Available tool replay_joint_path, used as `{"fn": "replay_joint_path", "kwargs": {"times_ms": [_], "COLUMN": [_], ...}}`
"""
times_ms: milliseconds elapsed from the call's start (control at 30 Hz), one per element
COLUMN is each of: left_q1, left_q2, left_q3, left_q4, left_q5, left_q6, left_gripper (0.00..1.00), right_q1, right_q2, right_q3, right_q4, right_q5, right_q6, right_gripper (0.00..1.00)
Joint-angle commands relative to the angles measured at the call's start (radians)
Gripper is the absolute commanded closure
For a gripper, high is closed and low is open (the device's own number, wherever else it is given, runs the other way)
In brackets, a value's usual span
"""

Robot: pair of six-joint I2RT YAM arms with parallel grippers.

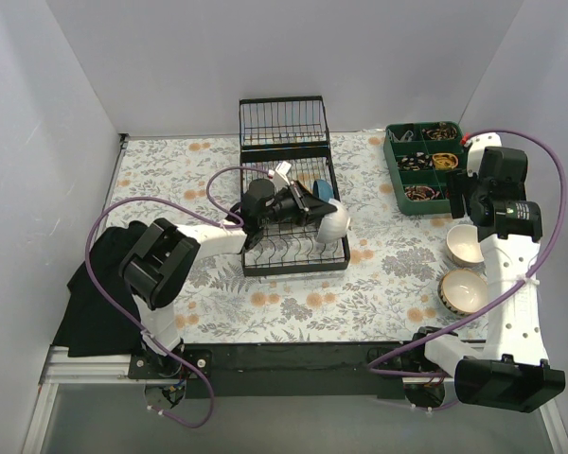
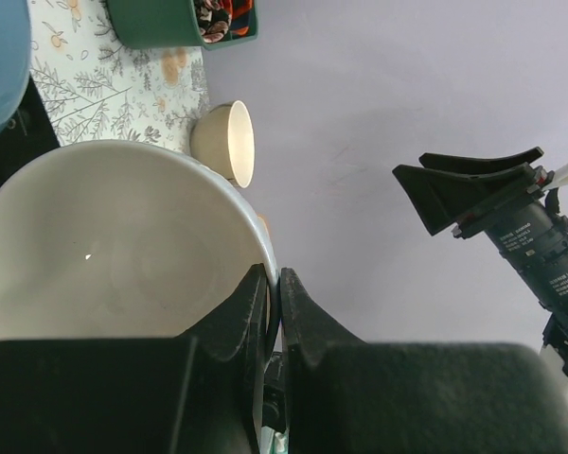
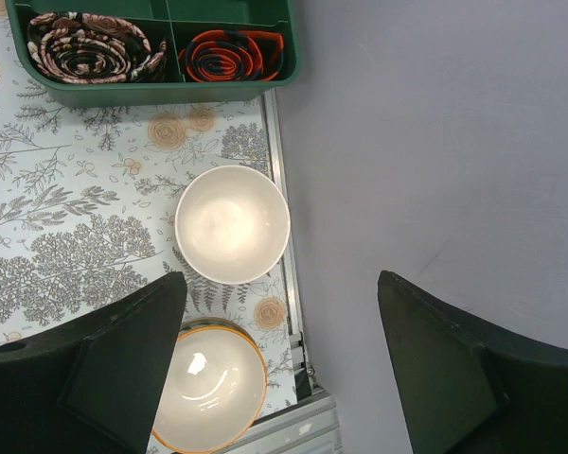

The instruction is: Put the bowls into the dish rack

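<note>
White bowl (image 2: 104, 246) hangs by its rim in the left pincer (image 2: 270, 303), whose jaws are clamped nearly together on the thin wall, over the right side of the rack (image 1: 275, 255). Judged best: tip it upright between prongs, clear of the blue bowl (image 1: 322, 194) just beyond the pincer, then let go gently. The right pincer (image 3: 282, 284) gapes wide, empty, above the orange-rimmed bowl (image 3: 208, 388) and, farther, the pale bowl (image 3: 232, 224) on the desk (image 1: 312, 303).

One camera looks down on my whole desk (image 1: 218, 312) from above. My wrist cameras sit close; both see the green tray (image 3: 170, 93).
</note>
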Motion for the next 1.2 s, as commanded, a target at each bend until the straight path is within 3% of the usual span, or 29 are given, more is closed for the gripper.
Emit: {"fn": "replay_joint_path", "kwargs": {"times_ms": [0,367,1167], "left_q1": [-0.001,-0.010,-0.016], "left_q2": [-0.019,-0.100,0.001], "left_q3": [-0.014,-0.102,-0.050], "left_q4": [0.038,-0.072,-0.002], "left_q5": [-0.037,-0.069,-0.065], "left_q6": [-0.445,-0.446,-0.572], "left_gripper": [1.00,1.00,1.00], "right_q1": [-0.003,-0.003,-0.004], "right_q2": [-0.008,-0.019,0.043], "right_q3": [-0.001,-0.038,0.011], "right_q4": [0.010,0.014,0.000], "right_q5": [0.010,-0.005,-0.005], "right_q6": [-0.006,-0.003,-0.020], "right_gripper": [0.10,0.10,0.11]}}
